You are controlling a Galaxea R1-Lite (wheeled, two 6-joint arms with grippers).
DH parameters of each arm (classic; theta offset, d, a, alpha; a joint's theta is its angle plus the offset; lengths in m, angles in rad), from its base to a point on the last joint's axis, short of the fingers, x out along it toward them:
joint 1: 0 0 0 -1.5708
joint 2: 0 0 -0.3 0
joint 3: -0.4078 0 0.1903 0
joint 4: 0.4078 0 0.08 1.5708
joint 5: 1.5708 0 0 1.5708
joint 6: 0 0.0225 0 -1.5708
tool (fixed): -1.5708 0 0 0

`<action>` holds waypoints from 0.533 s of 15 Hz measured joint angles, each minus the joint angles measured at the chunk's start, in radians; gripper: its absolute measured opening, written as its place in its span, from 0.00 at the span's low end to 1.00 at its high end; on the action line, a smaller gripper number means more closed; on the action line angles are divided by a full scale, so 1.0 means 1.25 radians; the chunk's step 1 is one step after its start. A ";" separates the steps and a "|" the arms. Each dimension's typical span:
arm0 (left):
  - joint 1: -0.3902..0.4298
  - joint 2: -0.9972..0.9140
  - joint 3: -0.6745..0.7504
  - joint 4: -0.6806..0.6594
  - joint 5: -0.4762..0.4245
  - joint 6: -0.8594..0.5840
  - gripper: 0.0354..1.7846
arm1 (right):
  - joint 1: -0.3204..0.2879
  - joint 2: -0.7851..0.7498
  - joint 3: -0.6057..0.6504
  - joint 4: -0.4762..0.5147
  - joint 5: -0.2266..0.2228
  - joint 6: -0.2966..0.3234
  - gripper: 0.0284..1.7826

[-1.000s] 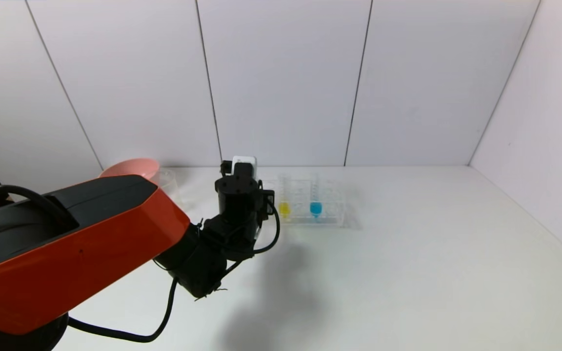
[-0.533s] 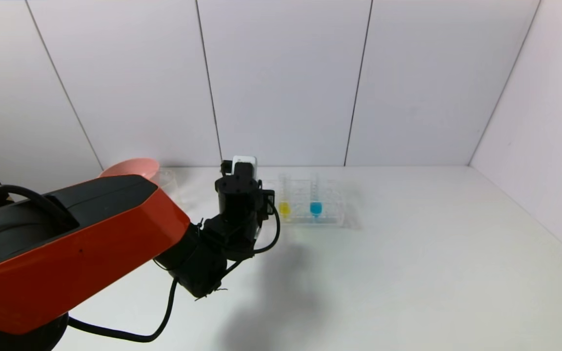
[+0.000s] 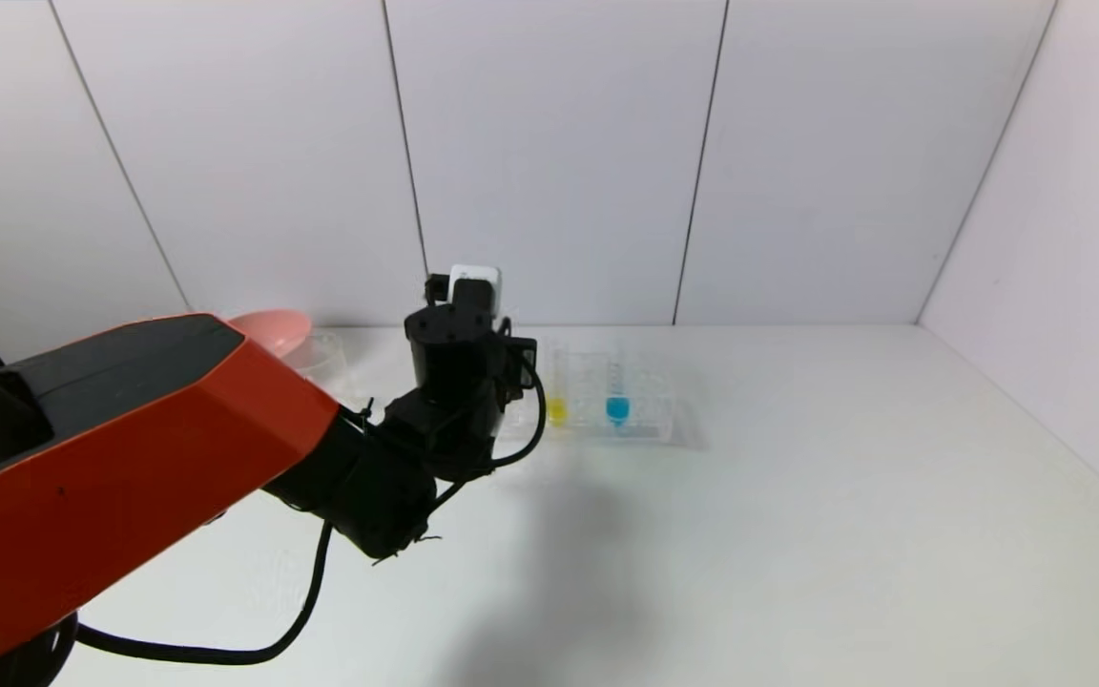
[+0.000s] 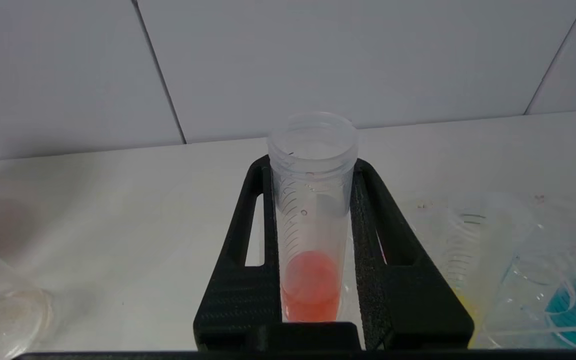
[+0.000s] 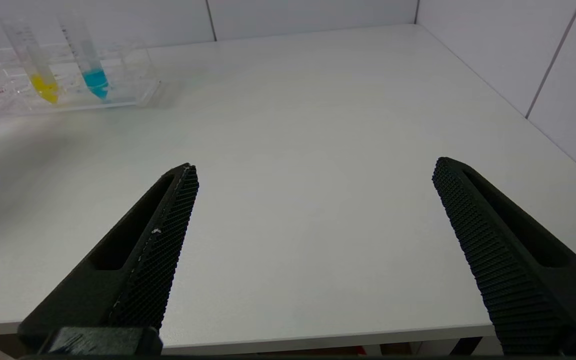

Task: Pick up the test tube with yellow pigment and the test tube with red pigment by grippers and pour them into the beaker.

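My left gripper (image 4: 312, 167) is shut on the test tube with red pigment (image 4: 311, 285) and holds it upright between both jaws, red-orange liquid at the bottom. In the head view the hand (image 3: 459, 348) hangs just left of the clear rack (image 3: 653, 423) and hides the red tube. The test tube with yellow pigment (image 3: 557, 408) stands in the rack; it also shows in the right wrist view (image 5: 44, 86). The beaker (image 3: 327, 353) stands at the back left, beside the pink bowl. My right gripper (image 5: 315, 165) is open and empty above the table's front edge.
A blue-liquid tube (image 3: 617, 407) stands in the rack to the right of the yellow one. A pink bowl (image 3: 275, 327) sits at the back left behind my left arm. White walls close the table at the back and on the right.
My left gripper has risen a little with the red tube in it, and the arm's orange casing has lifted. The rack and the other tubes have not moved.
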 joint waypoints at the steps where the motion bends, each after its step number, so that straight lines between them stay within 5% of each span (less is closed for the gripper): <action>1: 0.000 -0.014 -0.013 0.016 0.000 0.005 0.23 | 0.000 0.000 0.000 0.000 0.000 0.000 0.96; 8: -0.002 -0.073 -0.060 0.092 -0.003 0.006 0.23 | 0.000 0.000 0.000 0.000 0.000 0.000 0.96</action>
